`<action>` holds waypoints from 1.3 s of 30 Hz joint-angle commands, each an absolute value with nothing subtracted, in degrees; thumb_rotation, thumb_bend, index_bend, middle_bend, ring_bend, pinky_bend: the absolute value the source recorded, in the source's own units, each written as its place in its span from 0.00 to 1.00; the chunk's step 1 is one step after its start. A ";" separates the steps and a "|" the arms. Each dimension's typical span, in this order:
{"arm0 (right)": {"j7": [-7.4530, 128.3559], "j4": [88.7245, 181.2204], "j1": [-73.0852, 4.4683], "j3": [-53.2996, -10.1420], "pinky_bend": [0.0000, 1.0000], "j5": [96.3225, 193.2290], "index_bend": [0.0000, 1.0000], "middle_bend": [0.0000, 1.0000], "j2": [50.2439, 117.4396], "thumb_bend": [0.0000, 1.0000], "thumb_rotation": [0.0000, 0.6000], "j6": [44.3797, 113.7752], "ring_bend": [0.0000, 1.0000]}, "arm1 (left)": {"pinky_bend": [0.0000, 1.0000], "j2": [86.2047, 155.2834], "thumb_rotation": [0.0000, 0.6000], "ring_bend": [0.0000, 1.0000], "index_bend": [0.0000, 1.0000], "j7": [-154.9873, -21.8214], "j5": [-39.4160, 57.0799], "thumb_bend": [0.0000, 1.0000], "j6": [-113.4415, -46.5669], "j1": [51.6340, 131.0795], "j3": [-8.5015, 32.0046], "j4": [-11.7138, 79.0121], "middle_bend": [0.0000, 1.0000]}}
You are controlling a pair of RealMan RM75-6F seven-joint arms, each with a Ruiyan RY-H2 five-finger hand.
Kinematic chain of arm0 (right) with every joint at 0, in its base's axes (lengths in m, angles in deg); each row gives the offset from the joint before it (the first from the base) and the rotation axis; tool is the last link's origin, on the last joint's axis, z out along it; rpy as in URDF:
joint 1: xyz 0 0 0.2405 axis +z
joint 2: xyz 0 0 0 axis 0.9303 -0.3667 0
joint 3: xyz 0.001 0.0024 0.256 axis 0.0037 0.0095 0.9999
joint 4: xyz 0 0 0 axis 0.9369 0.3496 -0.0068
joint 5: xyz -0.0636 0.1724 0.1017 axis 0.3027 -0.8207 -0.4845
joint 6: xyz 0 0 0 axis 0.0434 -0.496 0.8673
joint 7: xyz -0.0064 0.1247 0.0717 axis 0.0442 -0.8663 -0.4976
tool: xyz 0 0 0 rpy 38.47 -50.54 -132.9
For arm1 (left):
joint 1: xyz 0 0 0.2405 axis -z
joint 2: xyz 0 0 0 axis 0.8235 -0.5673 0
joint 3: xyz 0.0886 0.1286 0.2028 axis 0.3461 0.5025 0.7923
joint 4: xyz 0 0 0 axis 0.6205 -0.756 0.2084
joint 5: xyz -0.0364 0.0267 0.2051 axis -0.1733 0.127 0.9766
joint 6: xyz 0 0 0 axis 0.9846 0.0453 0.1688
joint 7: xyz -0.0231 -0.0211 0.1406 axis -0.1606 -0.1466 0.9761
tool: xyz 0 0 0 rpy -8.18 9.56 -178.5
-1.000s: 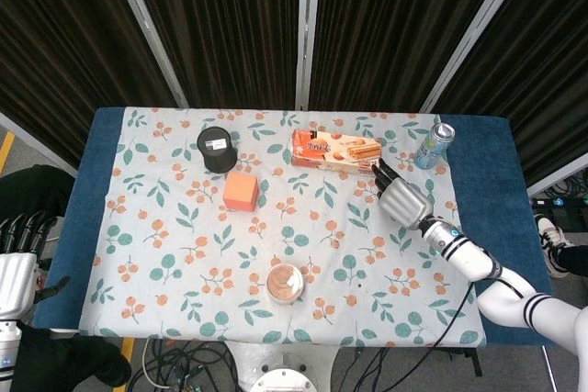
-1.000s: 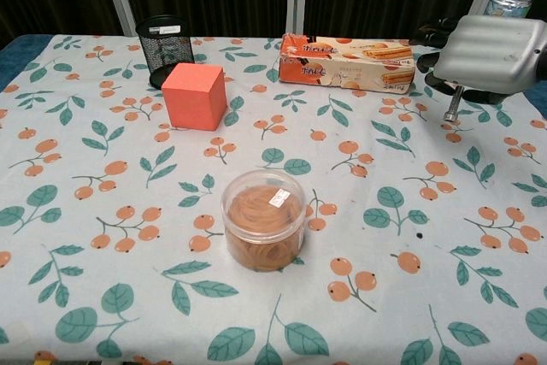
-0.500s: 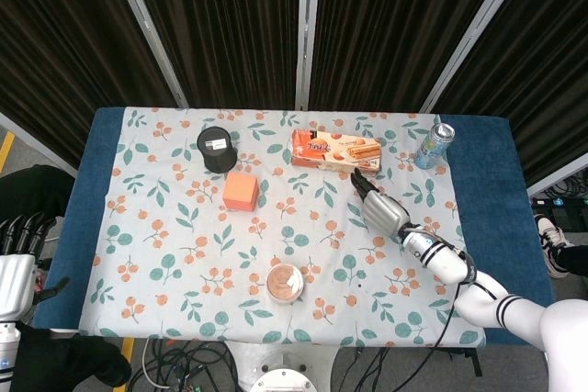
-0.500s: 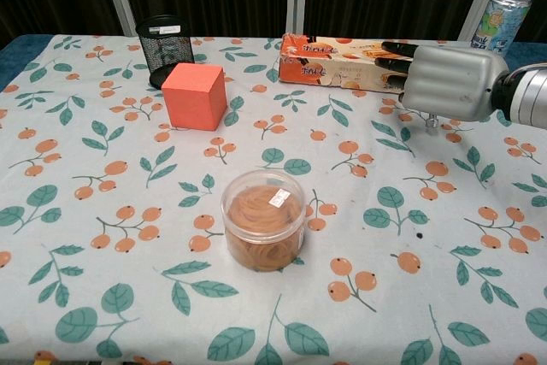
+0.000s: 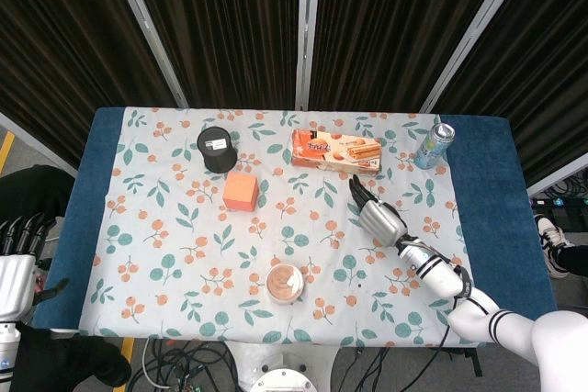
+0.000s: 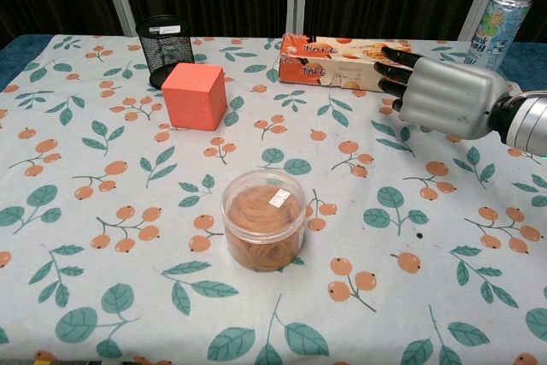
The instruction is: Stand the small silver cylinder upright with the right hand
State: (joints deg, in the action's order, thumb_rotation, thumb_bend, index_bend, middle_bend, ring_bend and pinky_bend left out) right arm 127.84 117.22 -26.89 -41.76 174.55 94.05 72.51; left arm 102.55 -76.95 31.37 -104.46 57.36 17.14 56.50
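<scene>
- Standing with its long axis vertical, the small silver-green drink can (image 6: 497, 19) lies beyond and outboard of the right hand (image 6: 440, 91), apart.
- Right hand: fingers extended, holding nothing.

Glossy metal can (image 6: 502, 19), printed cloth tablecloth (image 6: 102, 211)

left robot hand (image 5: 16, 268) cut off by the head view's left edge, grip unreadable, box (image 6: 346, 62) lettering too small

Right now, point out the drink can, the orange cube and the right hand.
drink can (image 6: 502, 17), chest view, printed side.
orange cube (image 6: 195, 96), chest view, front face.
right hand (image 6: 440, 96), chest view, back of the hand.
</scene>
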 commanded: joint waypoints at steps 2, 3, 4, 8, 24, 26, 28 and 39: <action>127.66 118.15 -27.36 -41.82 0.00 174.44 0.35 0.14 93.75 0.38 1.00 72.98 0.00 | 0.00 102.54 1.00 0.00 0.14 -76.71 31.43 0.07 -104.59 57.30 17.13 56.66 0.07; 127.37 118.40 -27.42 -41.78 0.00 174.55 0.33 0.14 93.61 0.38 1.00 73.34 0.00 | 0.00 102.52 1.00 0.00 0.14 -76.60 31.47 0.07 -104.64 57.28 17.14 56.70 0.07; 126.96 118.67 -27.52 -41.69 0.00 174.59 0.31 0.14 93.45 0.38 1.00 73.71 0.00 | 0.00 102.49 1.00 0.00 0.14 -76.49 31.52 0.07 -104.66 57.27 17.16 56.78 0.07; 125.30 120.82 -28.28 -41.17 0.00 174.37 0.24 0.14 92.33 0.38 1.00 75.52 0.00 | 0.00 102.30 1.00 0.00 0.14 -76.06 31.55 0.07 -104.50 57.41 17.11 57.07 0.07; 90.52 154.57 -41.08 -34.90 0.00 161.65 0.17 0.14 70.19 0.14 1.00 87.30 0.00 | 0.00 101.07 1.00 0.00 0.14 -73.93 31.10 0.07 -102.94 59.33 15.71 58.34 0.07; 87.04 156.95 -42.70 -35.32 0.00 160.19 0.17 0.13 66.70 0.12 1.00 87.03 0.00 | 0.00 100.98 1.00 0.00 0.14 -73.70 30.99 0.07 -102.77 59.53 15.59 58.56 0.07; 83.93 158.48 -44.63 -35.81 0.00 159.35 0.16 0.11 63.69 0.12 1.00 87.76 0.00 | 0.00 101.05 1.00 0.00 0.14 -73.27 30.87 0.07 -102.95 59.65 15.35 58.75 0.07; 65.67 158.23 -54.96 -38.61 0.00 164.89 0.13 0.10 59.83 0.13 1.00 99.10 0.00 | 0.00 101.68 1.00 0.00 0.14 -70.98 30.46 0.07 -104.13 59.77 14.70 59.83 0.07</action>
State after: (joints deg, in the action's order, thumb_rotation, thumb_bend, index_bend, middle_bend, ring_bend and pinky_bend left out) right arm 68.50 158.40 -52.78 -37.78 163.17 60.51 96.71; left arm 101.71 -71.03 30.47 -104.12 59.75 14.72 59.76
